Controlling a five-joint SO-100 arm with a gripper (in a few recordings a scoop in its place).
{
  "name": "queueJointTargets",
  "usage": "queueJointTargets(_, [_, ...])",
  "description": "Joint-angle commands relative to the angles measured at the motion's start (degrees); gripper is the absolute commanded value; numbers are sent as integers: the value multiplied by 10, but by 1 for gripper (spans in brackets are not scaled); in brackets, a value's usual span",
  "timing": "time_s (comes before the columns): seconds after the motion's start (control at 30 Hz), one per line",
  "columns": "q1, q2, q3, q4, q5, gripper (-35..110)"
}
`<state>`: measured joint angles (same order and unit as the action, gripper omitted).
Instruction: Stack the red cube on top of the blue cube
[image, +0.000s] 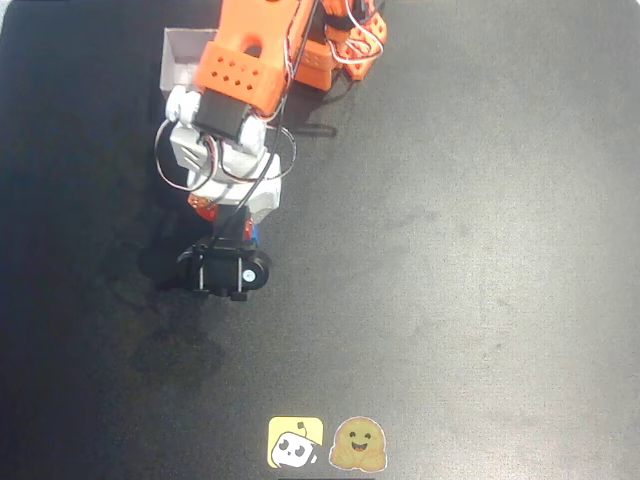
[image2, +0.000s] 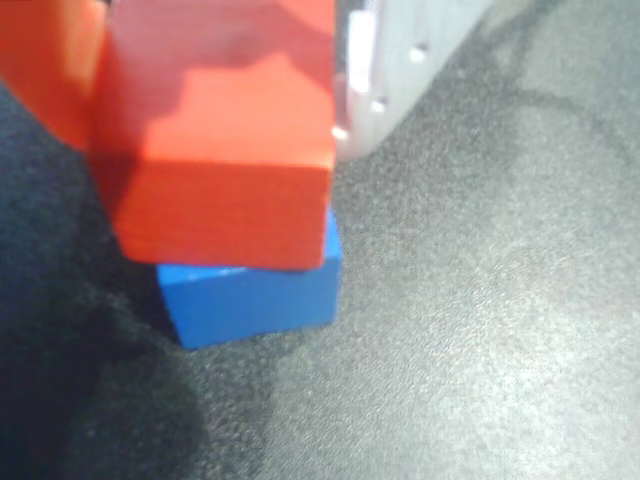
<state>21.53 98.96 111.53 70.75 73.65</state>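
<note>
In the wrist view the red cube (image2: 215, 150) is sitting over the blue cube (image2: 250, 295), covering most of its top and seemingly touching it. An orange finger (image2: 45, 60) and a white finger (image2: 385, 60) are flanking the red cube, so the pincer (image2: 215, 60) is holding it. The blue cube is resting on the dark table (image2: 480, 330). In the overhead view the arm (image: 235, 110) is covering both cubes.

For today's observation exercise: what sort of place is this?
Probably a hobby or lab robotics bench: a black tabletop, an orange printed arm with gripper over the red cube and blue cube, and cartoon stickers.
</note>
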Motion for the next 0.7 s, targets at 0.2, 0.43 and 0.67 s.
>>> queueJointTargets(0.2, [-6, -3, -23, -3, 4, 6])
queueJointTargets(0.43, [-8, -4, -29, -4, 4, 17])
queueJointTargets(0.67, [-10, -5, -33, -4, 4, 25])
